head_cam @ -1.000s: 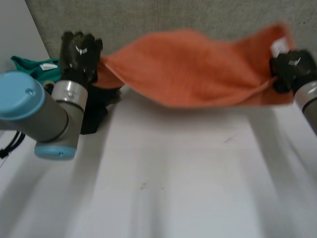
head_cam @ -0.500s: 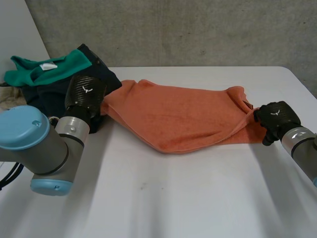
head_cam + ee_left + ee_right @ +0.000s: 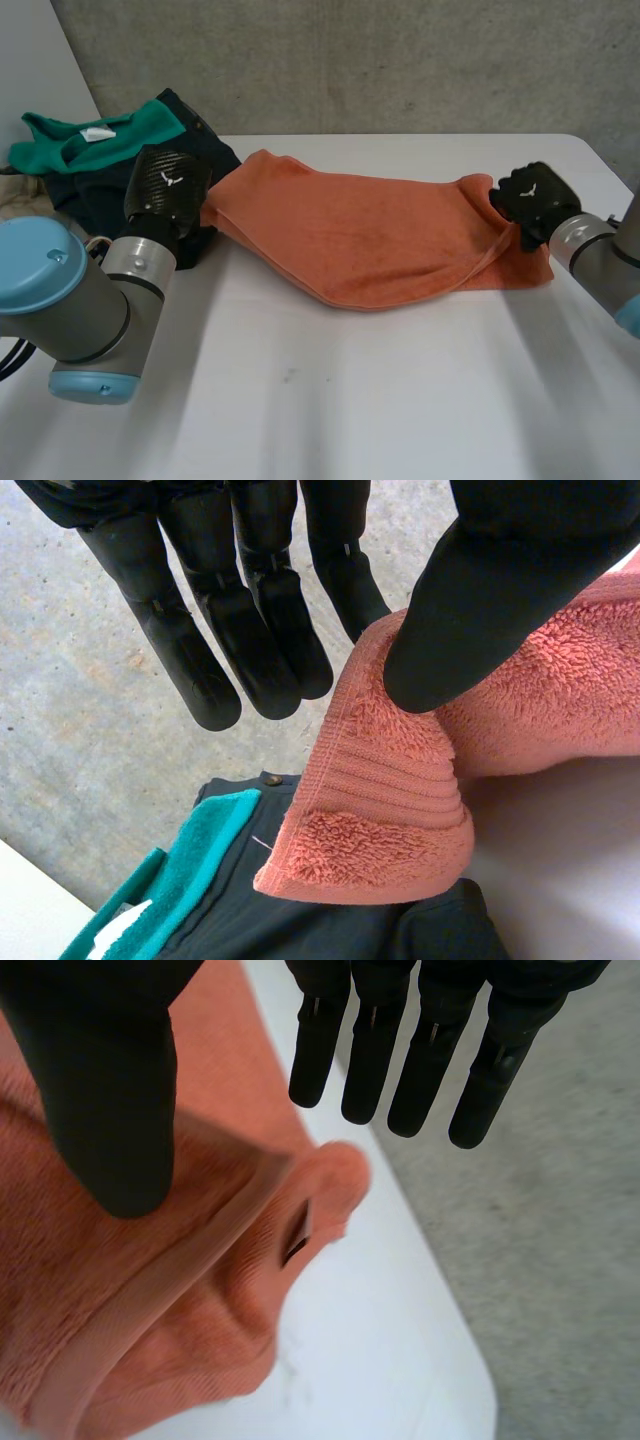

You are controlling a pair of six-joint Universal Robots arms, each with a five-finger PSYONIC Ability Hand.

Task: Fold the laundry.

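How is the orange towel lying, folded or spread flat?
Folded over, not neatly: near the right robot hand the orange towel shows two layers, the upper edge slanting across the lower one.

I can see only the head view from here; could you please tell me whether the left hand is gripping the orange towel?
Observer: No. In the left wrist view the left hand has straight fingers, spread away from the thumb, and the orange towel is not pinched between them.
Operator: Thank you. And the right hand?
Observer: The right hand is open too in its own wrist view. Its fingers are straight and apart from the thumb, and the towel's bunched corner lies on the table beneath.
Operator: Is the towel's end by the left hand clear of the pile?
Observer: No, that corner reaches over the dark garment beside the green cloth.
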